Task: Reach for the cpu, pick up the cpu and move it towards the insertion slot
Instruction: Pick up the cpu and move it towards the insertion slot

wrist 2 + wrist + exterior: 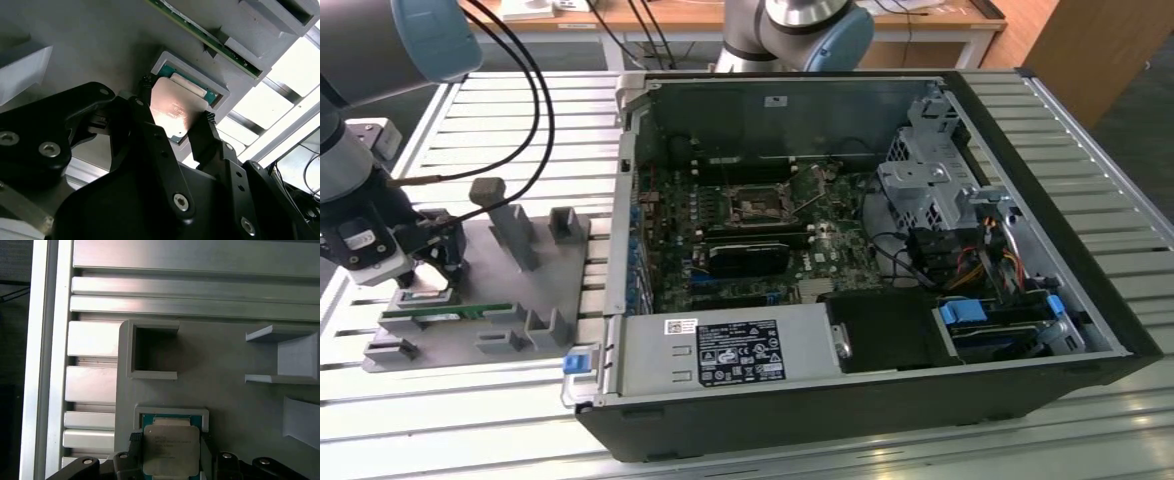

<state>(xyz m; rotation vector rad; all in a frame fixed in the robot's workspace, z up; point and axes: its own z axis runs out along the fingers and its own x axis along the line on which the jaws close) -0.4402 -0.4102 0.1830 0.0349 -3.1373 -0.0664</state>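
- The cpu (176,111) (170,454) is in its shallow square pocket (171,412) on the grey tray (520,285), silvery top facing up, with a bit of green edge peeking out along one side.
- The gripper (176,101) (169,440) (427,272) is right on it. The two black fingers (209,122) (134,439) sit on opposite edges of the chip, and in both wrist views they look pressed against it, so I'd call that pinching the cpu.
- Can't tell if the chip has cleared the pocket at all. It looks pretty much level with the frame.
- Just beside the pocket there's a green memory stick (447,312) (200,31) lying on edge in its own holder on the same tray.
- The tray also has an open square box (152,351) near the cpu pocket, plus a few upright grey posts (507,225).
- The tray sits on a slatted metal table (494,410), on the exterior view's left.
- The slot (757,205) is well apart from all this, over on the green board (670,255) inside the open black case (854,425), which takes up the middle and the exterior view's right.
- The arm (347,170) comes down from the exterior view's upper left, with black cables (534,90) looping off it.
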